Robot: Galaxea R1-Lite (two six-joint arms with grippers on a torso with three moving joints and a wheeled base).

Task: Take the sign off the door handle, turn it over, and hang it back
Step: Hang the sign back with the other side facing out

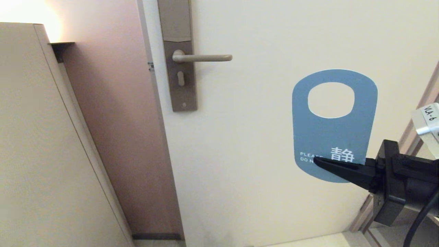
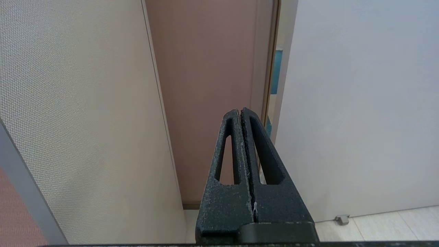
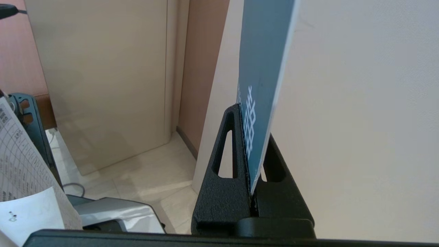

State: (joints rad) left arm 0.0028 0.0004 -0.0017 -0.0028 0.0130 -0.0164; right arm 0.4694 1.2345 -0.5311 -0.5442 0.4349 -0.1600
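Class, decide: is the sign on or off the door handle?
Off. The sign is pinched in the right hand, clear of the bare door handle.

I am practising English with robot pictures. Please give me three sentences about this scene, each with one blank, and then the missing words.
1. The right gripper is shut on the ____ end of the sign.
2. The face of the sign toward the head camera is ____.
3. The door handle has ____ hanging on it.

Missing words: lower; blue; nothing

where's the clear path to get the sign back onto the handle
The door face between the sign and the handle tip is bare. Left of the handle it is tight: plate, then door edge.
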